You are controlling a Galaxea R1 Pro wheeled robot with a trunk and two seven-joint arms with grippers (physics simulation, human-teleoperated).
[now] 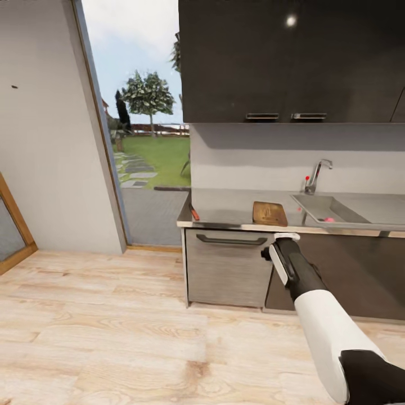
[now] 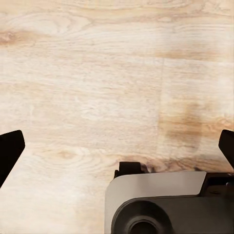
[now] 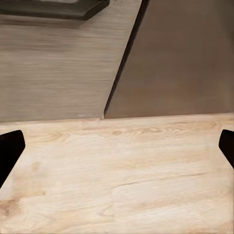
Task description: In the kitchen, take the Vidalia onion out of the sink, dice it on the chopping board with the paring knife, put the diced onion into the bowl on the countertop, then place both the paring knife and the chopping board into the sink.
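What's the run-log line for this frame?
phase: approaching countertop | chopping board, paring knife on it | right gripper open, empty | left gripper open

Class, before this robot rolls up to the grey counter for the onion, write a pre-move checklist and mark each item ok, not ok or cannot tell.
1. Brown wooden chopping board lies flat on the glossy grey countertop, beside the sink: ok.
2. Red-handled paring knife lies near the countertop's left end, apart from the board: ok.
3. Onion in the sink: cannot tell; a small pinkish thing shows, too small to identify.
4. Right gripper open, nothing between its fingers: ok.
5. Left gripper open, nothing held: ok.
6. Robot within reach of the sink: not ok; wood floor lies between.
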